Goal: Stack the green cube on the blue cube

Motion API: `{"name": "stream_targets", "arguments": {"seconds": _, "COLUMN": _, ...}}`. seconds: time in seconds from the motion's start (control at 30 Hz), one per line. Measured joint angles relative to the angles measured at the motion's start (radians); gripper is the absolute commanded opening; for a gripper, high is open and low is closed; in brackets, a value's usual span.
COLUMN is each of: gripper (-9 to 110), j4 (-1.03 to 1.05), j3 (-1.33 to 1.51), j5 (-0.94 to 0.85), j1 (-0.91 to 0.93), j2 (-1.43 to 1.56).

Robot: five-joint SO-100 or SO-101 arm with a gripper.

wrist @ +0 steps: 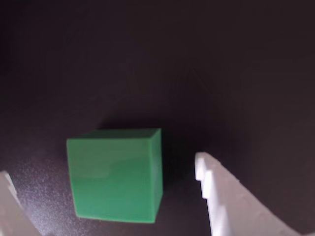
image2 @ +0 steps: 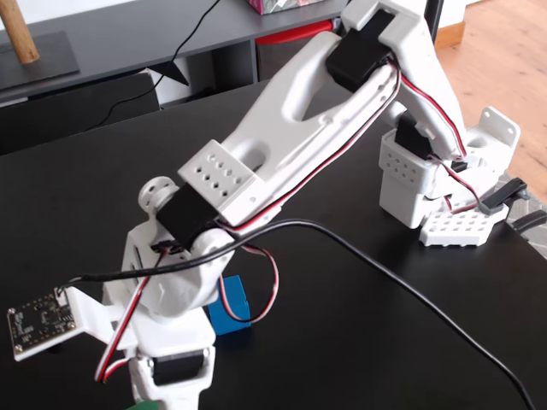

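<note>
The gripper (wrist: 106, 196) is seen spread wide, and the green cube (wrist: 115, 174) is framed between its white fingers (wrist: 221, 196) on the black table (wrist: 147, 64) (untouched on either side). In the fixed view, the blue cube (image2: 232, 306) is found just behind the lowered arm (image2: 282, 154).

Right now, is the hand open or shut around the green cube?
Open. In the wrist view the hand has one white finger on each side of the green cube, with dark table showing between the right finger and the cube.
</note>
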Motion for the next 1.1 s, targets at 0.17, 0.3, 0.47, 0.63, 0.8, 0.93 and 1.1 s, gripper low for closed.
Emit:
{"name": "stream_targets", "arguments": {"seconds": 0.17, "gripper": 19, "j4": 0.0, "j3": 0.0, "j5": 0.005, "j1": 0.002, "j2": 0.0}}
{"name": "stream_targets", "arguments": {"seconds": 0.3, "gripper": 11, "j4": 0.0, "j3": 0.0, "j5": 0.034, "j1": 0.002, "j2": 0.0}}
{"name": "stream_targets", "arguments": {"seconds": 0.47, "gripper": 1, "j4": 0.0, "j3": 0.0, "j5": 0.069, "j1": 0.0, "j2": 0.0}}
{"name": "stream_targets", "arguments": {"seconds": 0.63, "gripper": 1, "j4": 0.002, "j3": 0.0, "j5": 0.072, "j1": -0.014, "j2": 0.0}}
{"name": "stream_targets", "arguments": {"seconds": 0.8, "gripper": 1, "j4": 0.055, "j3": 0.029, "j5": 0.098, "j1": -0.038, "j2": 0.051}}
{"name": "stream_targets", "arguments": {"seconds": 0.93, "gripper": 1, "j4": 0.109, "j3": 0.052, "j5": 0.114, "j1": -0.058, "j2": 0.164}}
{"name": "stream_targets", "arguments": {"seconds": 1.1, "gripper": 1, "j4": 0.195, "j3": 0.067, "j5": 0.109, "j1": -0.071, "j2": 0.337}}
